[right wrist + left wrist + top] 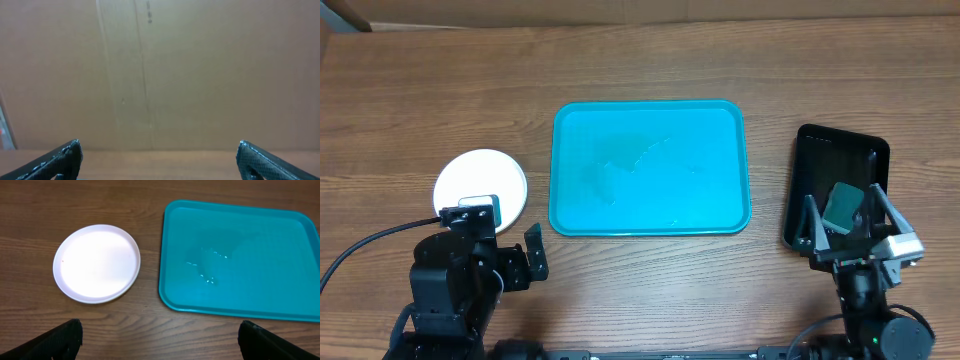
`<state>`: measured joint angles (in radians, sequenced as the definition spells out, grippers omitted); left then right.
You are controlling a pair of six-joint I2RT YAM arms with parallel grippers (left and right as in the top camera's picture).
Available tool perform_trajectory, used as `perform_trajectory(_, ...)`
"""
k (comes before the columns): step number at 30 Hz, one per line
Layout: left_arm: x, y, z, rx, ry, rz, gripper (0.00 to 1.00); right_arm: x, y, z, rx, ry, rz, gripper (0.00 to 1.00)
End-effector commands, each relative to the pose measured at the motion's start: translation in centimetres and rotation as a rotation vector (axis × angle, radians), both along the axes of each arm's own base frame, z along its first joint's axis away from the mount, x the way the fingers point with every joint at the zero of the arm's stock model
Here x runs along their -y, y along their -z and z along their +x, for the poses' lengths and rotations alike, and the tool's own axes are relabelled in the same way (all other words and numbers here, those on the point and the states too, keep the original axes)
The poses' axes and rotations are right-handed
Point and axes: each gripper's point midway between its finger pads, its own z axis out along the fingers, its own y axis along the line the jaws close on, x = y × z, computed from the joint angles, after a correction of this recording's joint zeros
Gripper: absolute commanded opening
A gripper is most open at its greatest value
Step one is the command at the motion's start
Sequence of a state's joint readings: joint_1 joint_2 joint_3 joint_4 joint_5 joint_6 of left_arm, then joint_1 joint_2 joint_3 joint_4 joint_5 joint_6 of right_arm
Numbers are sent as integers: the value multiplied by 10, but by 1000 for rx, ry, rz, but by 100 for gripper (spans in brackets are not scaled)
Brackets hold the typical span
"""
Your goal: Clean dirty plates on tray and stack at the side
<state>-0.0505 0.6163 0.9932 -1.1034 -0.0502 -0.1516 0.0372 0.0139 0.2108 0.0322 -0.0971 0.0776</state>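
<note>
Left gripper (160,332) and right gripper (159,152) are hanging open as the frame-left plate (96,262), likely light, rigid, slick, is awaiting a rim pinch.

Left pincer (160,331), right pincer (159,151): wide open

place: robot lab bench | cues: wood-grain table (650,290), plain brown backdrop (200,75), black cable (370,240)
</note>
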Motion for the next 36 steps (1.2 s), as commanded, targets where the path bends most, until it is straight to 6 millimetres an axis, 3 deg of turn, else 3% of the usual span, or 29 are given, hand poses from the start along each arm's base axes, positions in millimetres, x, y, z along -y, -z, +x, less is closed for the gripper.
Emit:
perform_trajectory(1,-3,2,0,-7,-23,-1,100,1,22,8,-2,10,-3,100)
perform_trajectory(9,-3,2,0,-7,-23,-1,100,0,100,25,-200,22,-89,100)
perform_trajectory(12,-3,2,0,-7,-23,-1,100,0,119,26,-281,20,-94,100)
perform_trajectory(36,-3,2,0,-7,-23,-1,100,0,121,26,-288,20,-94,100)
